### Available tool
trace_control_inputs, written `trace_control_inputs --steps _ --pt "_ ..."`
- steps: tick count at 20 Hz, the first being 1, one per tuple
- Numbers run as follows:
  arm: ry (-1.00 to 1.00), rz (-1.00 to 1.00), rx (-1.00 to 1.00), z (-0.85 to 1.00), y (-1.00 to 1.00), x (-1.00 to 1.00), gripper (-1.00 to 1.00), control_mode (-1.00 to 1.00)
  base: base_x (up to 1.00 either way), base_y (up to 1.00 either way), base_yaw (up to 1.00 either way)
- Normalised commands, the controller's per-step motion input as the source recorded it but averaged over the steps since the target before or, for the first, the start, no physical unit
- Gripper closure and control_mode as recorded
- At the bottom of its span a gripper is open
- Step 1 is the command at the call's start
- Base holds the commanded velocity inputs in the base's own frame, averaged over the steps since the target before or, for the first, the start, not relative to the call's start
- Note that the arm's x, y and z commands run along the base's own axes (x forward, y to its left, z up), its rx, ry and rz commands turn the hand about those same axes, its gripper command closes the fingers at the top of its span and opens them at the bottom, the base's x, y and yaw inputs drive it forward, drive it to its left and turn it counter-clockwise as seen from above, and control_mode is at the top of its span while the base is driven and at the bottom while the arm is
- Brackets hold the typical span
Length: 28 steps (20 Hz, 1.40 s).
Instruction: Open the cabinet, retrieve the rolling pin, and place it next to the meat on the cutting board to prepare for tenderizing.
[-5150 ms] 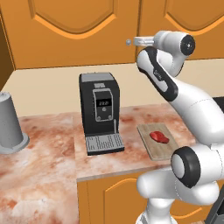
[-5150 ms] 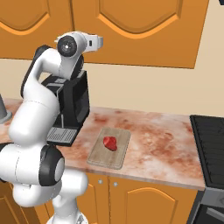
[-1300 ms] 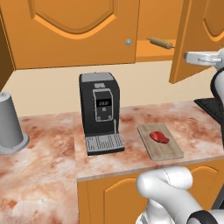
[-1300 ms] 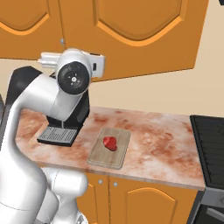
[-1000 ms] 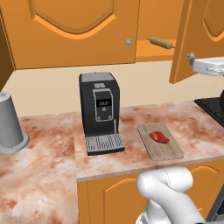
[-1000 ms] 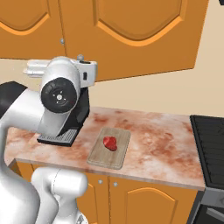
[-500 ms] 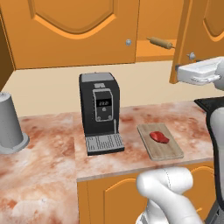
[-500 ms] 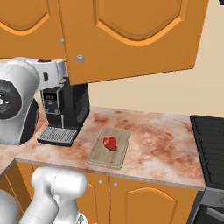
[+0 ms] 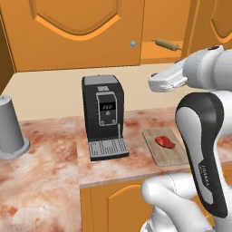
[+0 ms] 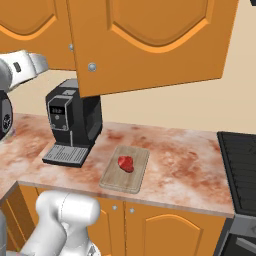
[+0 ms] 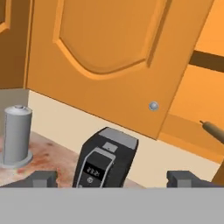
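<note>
- The hand (image 11: 112, 178) is standing wide open, fingertips (image 11: 43, 178) far apart, holding and touching nothing.
- Below and ahead of it, the black coffee machine (image 11: 105, 159) is sitting on the table (image 9: 54, 181).
- Farther off, up to its right, the rolling pin (image 9: 166, 44) is lying flat in the open cabinet (image 10: 150, 40), long axis running sideways, peg end pointing toward the hand.

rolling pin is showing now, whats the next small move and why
Probably swing the hand up and toward the rolling pin, lining the open jaws across its shaft. The cabinet door stands swung open, the pin lies on the shelf inside, and the gripper holds nothing and faces the twin door and coffee machine, with the pin off at the edge of the hand view.
</note>
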Motion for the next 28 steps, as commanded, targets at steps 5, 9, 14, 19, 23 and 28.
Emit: trace_control_inputs --steps 5,9,14,19,23,28 --pt "0.06 -0.02 -0.3 -0.27 0.24 0.18 -1.0 -1.0 0.0 0.0 0.0" --pt "0.0 0.0 -0.29 -0.18 0.11 0.32 -1.0 -1.0 0.0 0.0 0.0" --pt "0.02 0.0 -0.27 -0.14 0.0 0.38 -1.0 -1.0 0.0 0.0 0.0" --pt "0.01 0.0 -0.26 -0.11 -0.08 0.44 -1.0 -1.0 0.0 0.0 0.0" --pt "0.0 -0.02 -0.3 -0.07 -0.1 0.21 -1.0 -1.0 0.0 0.0 0.0" --pt "-0.03 -0.07 -0.29 -0.08 -0.13 0.15 -1.0 -1.0 0.0 0.0 0.0"
